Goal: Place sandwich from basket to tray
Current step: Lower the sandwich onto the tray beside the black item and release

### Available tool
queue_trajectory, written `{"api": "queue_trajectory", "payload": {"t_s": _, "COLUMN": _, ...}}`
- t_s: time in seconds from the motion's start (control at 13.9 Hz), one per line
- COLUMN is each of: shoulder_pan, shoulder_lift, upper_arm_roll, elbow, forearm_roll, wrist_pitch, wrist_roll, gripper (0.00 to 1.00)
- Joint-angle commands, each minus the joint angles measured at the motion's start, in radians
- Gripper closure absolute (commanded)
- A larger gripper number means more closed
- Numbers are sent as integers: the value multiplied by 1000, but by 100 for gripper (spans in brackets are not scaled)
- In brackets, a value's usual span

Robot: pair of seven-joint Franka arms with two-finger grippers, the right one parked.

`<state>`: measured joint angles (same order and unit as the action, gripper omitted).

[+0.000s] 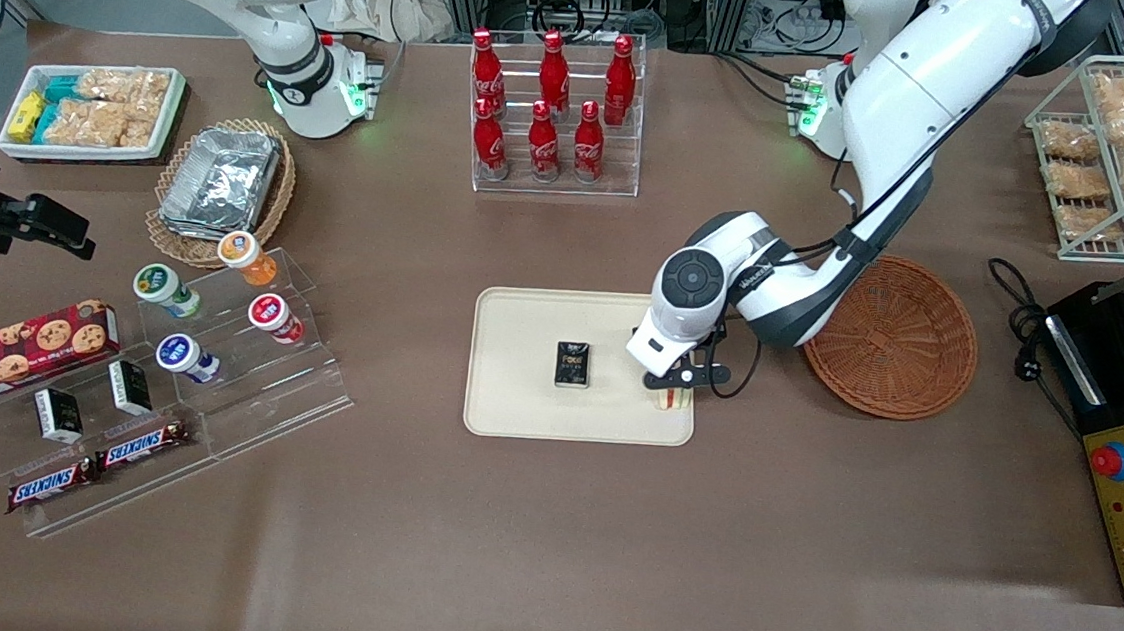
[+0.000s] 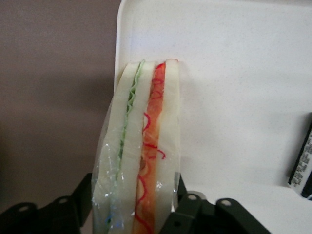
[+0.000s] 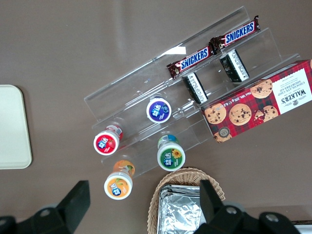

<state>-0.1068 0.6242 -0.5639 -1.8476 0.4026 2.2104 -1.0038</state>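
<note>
Front view
- Gripper: the gripper (image 1: 674, 383) hung low over the tray (image 1: 514, 412), at the tray's end nearest the basket (image 1: 906, 343).
- Sandwich: the sandwich (image 1: 673, 397) stood on edge between the jaws, its lower end at or just above the tray floor; from here I could not tell which.
- Basket: it sat bare inside, well apart from the load, toward the working arm's end of the table.
- Neighbour: a small black packet (image 1: 573, 365) lay in the middle of the tray, near the sandwich but not touching it.

Left wrist view
- Jaws: they pinched the wrapped sandwich (image 2: 141, 161) across its bread faces, the green and red filling lines showing between.
- Placement: the sandwich hung just inside the tray's rim (image 2: 118, 53), with brown table beside it.
- Doing it well, as I judged: settle it fully down, and a touch inward from the rim, before parting the jaws; a wedge on its edge may tip over.

Right wrist view
- Room: a corner of the tray (image 3: 14, 126) showed, with an acrylic stand (image 3: 146, 87) of snack bars and yoghurt cups beside it.
- Surface: a plain brown table (image 3: 73, 44), flat and matte.
</note>
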Motion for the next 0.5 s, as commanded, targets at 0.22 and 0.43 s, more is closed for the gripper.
{"api": "queue_trajectory", "payload": {"t_s": 0.22, "shoulder_pan": -10, "shoulder_lift": -49, "upper_arm_roll": -8, "elbow": 83, "forearm_roll": 1, "wrist_pitch": -134, "wrist_roll": -32, "gripper": 0}}
{"api": "queue_trajectory", "payload": {"t_s": 0.43, "shoulder_pan": 1, "shoulder_lift": -95, "upper_arm_roll": -34, "elbow": 151, "forearm_roll": -77, "wrist_pitch": -244, "wrist_roll": -10, "gripper": 0}}
